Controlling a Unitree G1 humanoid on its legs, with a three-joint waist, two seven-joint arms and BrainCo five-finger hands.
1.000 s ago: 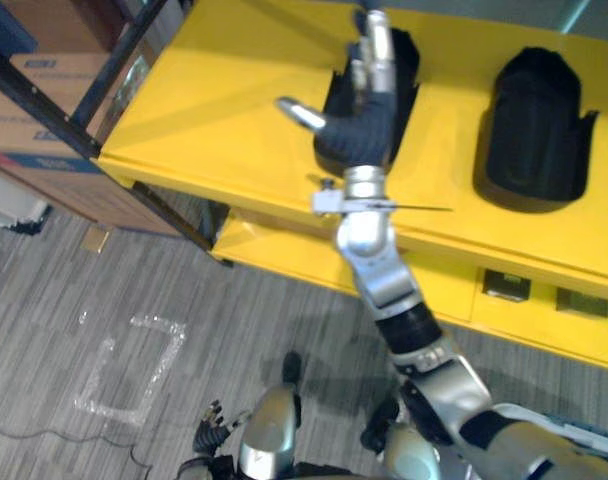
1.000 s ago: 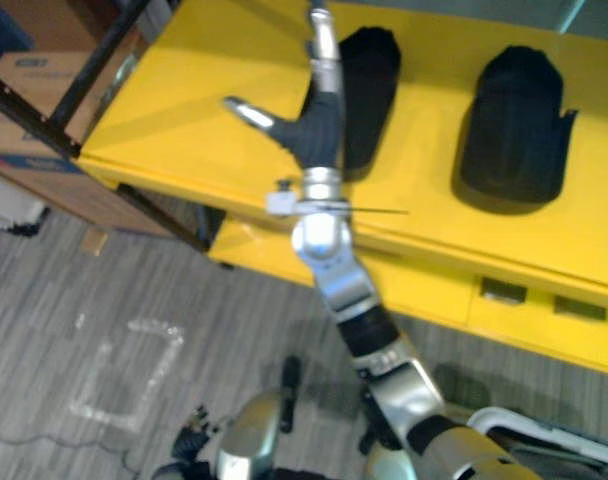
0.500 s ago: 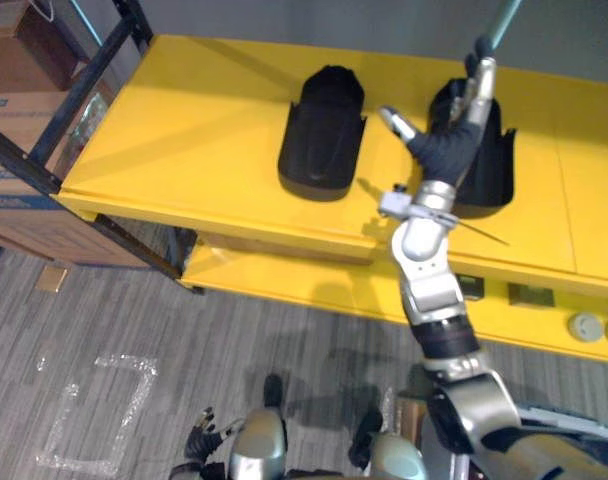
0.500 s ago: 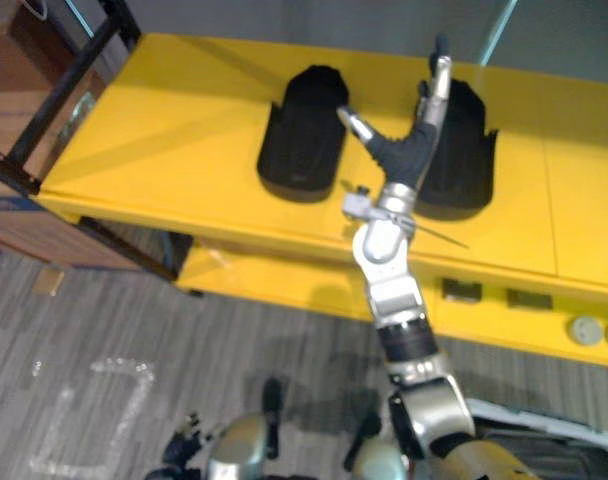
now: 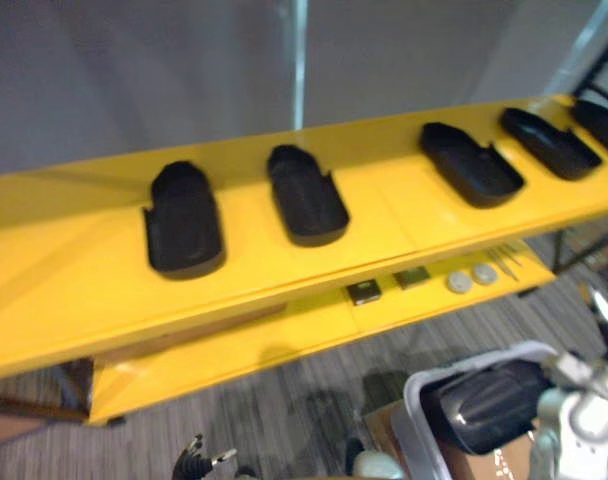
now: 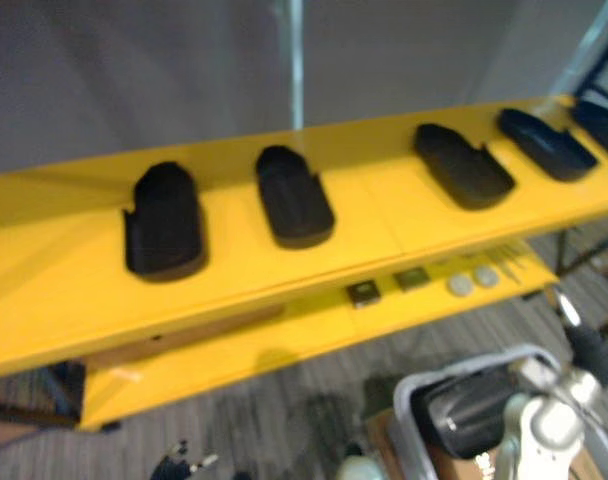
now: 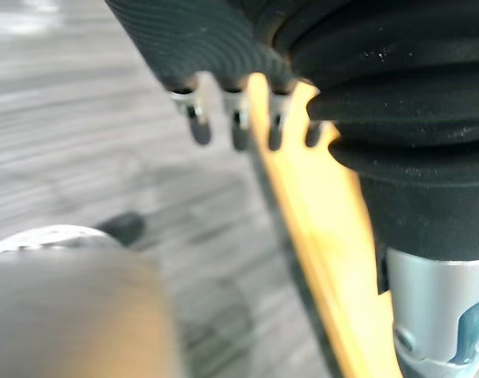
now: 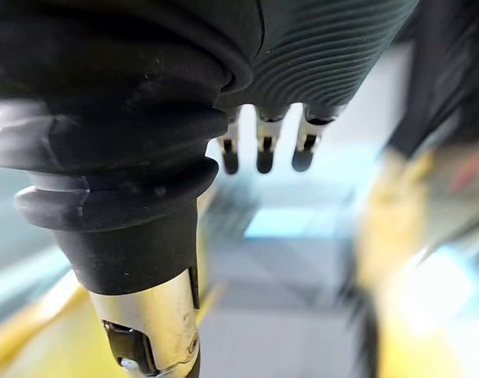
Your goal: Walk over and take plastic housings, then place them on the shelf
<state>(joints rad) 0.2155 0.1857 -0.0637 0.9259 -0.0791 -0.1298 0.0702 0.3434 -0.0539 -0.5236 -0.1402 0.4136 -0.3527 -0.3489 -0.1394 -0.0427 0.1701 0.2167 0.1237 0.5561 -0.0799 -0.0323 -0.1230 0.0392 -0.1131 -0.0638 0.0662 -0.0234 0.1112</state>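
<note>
Five black plastic housings lie open side up in a row along the yellow surface, none held by the robot. The first housing and the second housing sit close together toward the surface's left part. The third housing, fourth housing and fifth housing run toward its right end. On the lower ledge under the surface's front edge lie two small dark squares and two round grey discs. In front of the surface's right part, down on the floor side, a grey-rimmed bin holds a dark housing-like piece. The left hand has straight fingers and grips nothing, with a strip of the yellow surface past its tips. The right hand is likewise relaxed and empty.
</note>
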